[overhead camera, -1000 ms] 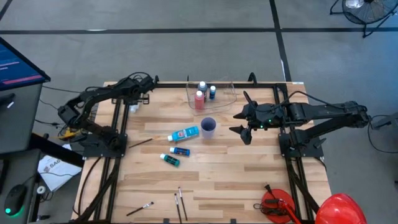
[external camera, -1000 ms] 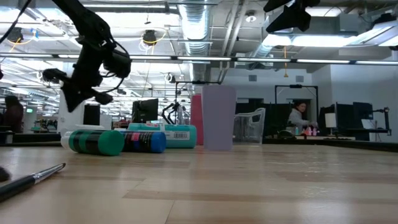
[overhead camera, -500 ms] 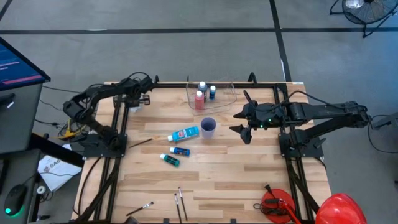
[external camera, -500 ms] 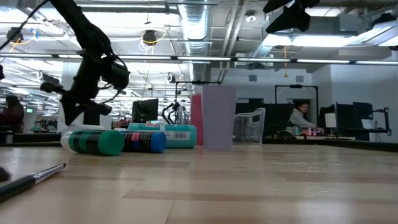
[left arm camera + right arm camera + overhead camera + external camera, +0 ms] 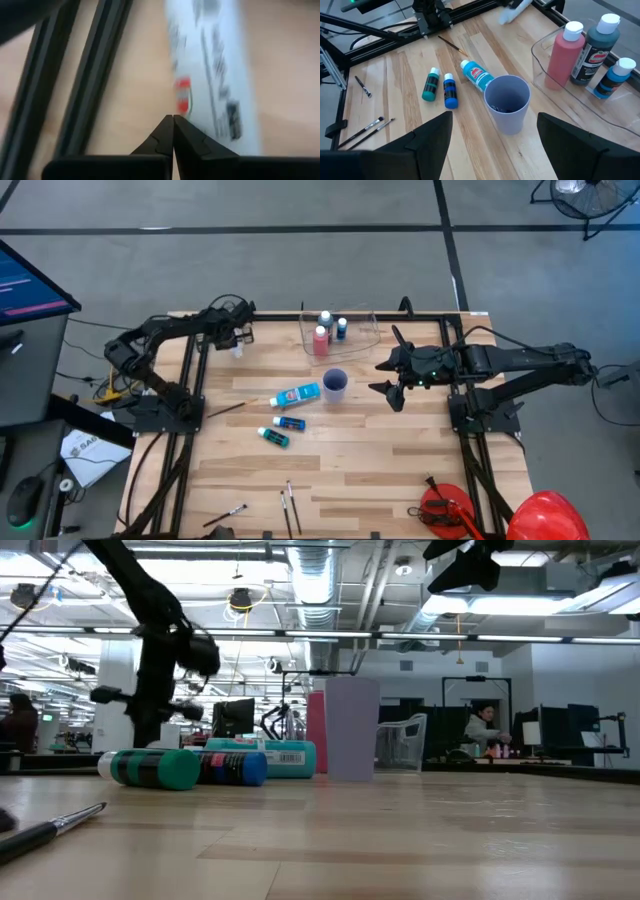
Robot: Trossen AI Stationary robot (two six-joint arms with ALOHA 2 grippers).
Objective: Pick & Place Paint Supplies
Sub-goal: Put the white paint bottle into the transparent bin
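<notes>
At the table's far left, a white tube (image 5: 238,349) lies flat on the wood, blurred in the left wrist view (image 5: 215,75). My left gripper (image 5: 240,337) is shut and points steeply down beside it. A light blue tube (image 5: 298,395), a blue bottle (image 5: 290,422) and a teal bottle (image 5: 273,437) lie on their sides mid-table. Thin brushes lie at the left (image 5: 227,409) and by the near edge (image 5: 290,505). My right gripper (image 5: 495,150) hangs open, high above the table's right side, with nothing between its fingers. My left gripper's shut fingertips (image 5: 173,120) stand at the white tube's long side (image 5: 187,102), coming from above at a steep slant. Whether they touch it, I cannot tell. The tube lies flat on the table.
A clear tub (image 5: 365,335) at the far edge holds red, dark and blue bottles. A blue-purple cup (image 5: 335,384) stands upright by the light blue tube. Black frame rails (image 5: 190,380) run along both table sides. A red helmet (image 5: 545,515) and a red tool (image 5: 445,510) lie near right.
My left gripper has sunk and gone toward the table's right edge, turning at the wrist, and has stayed shut. The white tube beside it now lies farther right than a second ago.
</notes>
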